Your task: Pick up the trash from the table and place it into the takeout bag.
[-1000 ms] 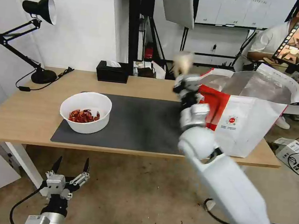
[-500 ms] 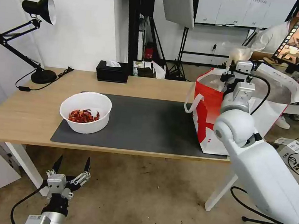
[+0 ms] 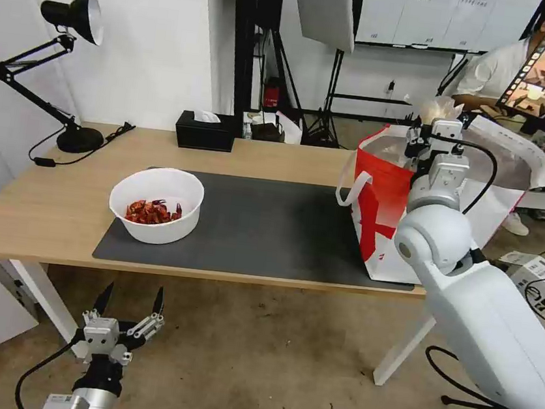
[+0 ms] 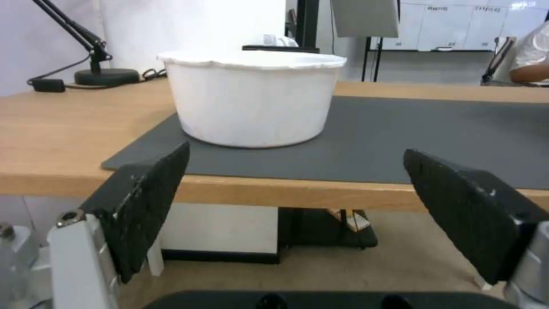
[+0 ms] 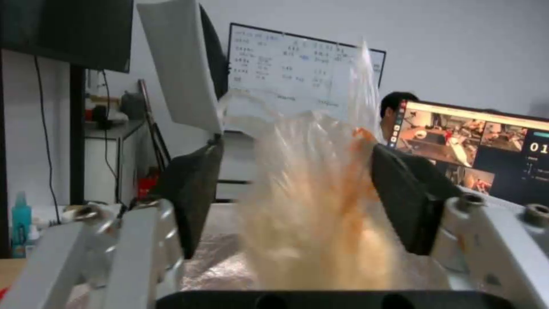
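Our left gripper hangs spread and empty below the light-wood table's front edge. Straight ahead and above it, on the dark grey mat, stands the white round bowl of red crayfish shells. Farther right, our right gripper sits above the red-and-white foil-lined takeout bag, its fingers parted around the small cream knotted bag.

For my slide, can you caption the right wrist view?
Open right end effector lets go of a cream bag above the takeout bag's foil lining.
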`<state>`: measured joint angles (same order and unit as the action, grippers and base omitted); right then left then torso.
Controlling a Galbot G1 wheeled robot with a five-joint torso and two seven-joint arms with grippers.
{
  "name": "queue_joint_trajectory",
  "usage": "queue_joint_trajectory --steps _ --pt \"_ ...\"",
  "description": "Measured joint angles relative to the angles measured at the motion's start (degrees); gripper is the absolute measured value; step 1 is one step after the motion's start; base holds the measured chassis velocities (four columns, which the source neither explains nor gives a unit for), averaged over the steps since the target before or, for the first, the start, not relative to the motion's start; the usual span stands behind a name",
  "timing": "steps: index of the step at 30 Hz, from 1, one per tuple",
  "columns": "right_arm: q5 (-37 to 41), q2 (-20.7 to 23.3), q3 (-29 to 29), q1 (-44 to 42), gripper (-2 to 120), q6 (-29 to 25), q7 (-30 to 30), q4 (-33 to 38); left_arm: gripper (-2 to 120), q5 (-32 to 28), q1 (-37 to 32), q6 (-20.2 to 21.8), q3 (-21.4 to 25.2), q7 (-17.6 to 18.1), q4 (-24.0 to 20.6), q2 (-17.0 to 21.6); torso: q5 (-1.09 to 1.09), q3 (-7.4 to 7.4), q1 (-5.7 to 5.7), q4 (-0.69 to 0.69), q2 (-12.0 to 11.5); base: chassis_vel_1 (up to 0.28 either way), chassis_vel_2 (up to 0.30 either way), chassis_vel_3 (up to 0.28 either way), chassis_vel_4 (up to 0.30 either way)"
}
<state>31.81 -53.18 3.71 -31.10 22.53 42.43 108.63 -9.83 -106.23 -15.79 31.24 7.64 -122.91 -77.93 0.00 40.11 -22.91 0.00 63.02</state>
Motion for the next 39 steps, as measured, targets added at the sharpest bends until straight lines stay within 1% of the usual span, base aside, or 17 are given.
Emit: queue_joint_trajectory --steps 2,3,4,7,9,10,15,20,23,27,39 --pt "0.42 0.69 0.12 -0.44 77 0.02 -0.18 0.49 100 0.15 -0.02 0.00 -0.26 0.00 -0.05 -0.18 0.00 0.00 0.00 0.00 0.00 0.000 0.000 0.000 0.000" --pt "0.68 0.94 0.15 -0.74 84 0.02 -0.29 0.71 100 0.18 -0.03 0.00 -0.37 0.00 -0.06 -0.27 0.00 0.00 0.00 0.00 0.00 0.000 0.000 0.000 0.000" --pt "0.68 0.94 0.15 -0.74 84 0.02 -0.29 0.71 100 0.18 -0.03 0.00 -0.37 0.00 -0.06 -0.27 0.00 0.00 0.00 0.00 0.00 0.000 0.000 0.000 0.000" --pt "1.32 1.52 0.17 -1.64 97 0.07 -0.67 1.59 100 0.25 -0.03 0.00 -0.62 0.00 -0.06 -0.46 0.01 0.00 0.00 0.00 0.00 0.000 0.000 0.000 0.000" --pt "1.35 1.54 0.17 -1.66 97 0.08 -0.68 1.62 100 0.25 -0.03 0.00 -0.62 0.00 -0.06 -0.46 0.00 0.00 0.00 0.00 0.00 0.000 0.000 0.000 0.000" --pt "1.54 1.69 0.17 -1.82 100 0.18 -0.75 1.81 100 0.26 -0.03 0.00 -0.65 0.00 -0.06 -0.48 0.00 0.00 0.00 0.00 0.00 0.000 0.000 0.000 0.000" --pt "4.02 3.13 0.33 -2.46 100 2.43 -1.37 3.32 100 0.31 -0.03 0.01 -0.83 -0.01 -0.20 -0.53 0.00 0.00 0.00 0.00 0.00 0.000 0.000 0.000 0.000" --pt "8.74 5.11 1.36 -2.41 100 5.76 -1.21 4.96 100 0.36 -0.05 0.01 -1.06 0.00 -0.33 -0.48 0.00 0.00 0.00 0.00 0.00 0.000 0.000 0.000 0.000" --pt "10.76 5.75 1.56 -2.09 100 6.66 -0.91 5.43 100 0.37 -0.05 0.02 -1.14 0.00 -0.36 -0.47 0.00 0.00 0.00 -0.01 0.00 0.000 0.000 0.000 0.000" --pt "12.33 6.37 1.61 -1.33 100 7.06 -0.52 5.62 100 0.39 -0.14 0.03 -1.17 0.00 -0.63 -0.45 0.00 0.00 0.00 0.00 0.00 0.000 0.000 0.000 0.000" --pt "12.28 6.28 1.52 -1.24 100 6.88 -0.31 5.64 100 0.36 -0.33 0.03 -0.93 0.00 -1.13 -0.36 0.00 0.00 0.00 0.00 0.00 0.000 0.000 0.000 0.000"
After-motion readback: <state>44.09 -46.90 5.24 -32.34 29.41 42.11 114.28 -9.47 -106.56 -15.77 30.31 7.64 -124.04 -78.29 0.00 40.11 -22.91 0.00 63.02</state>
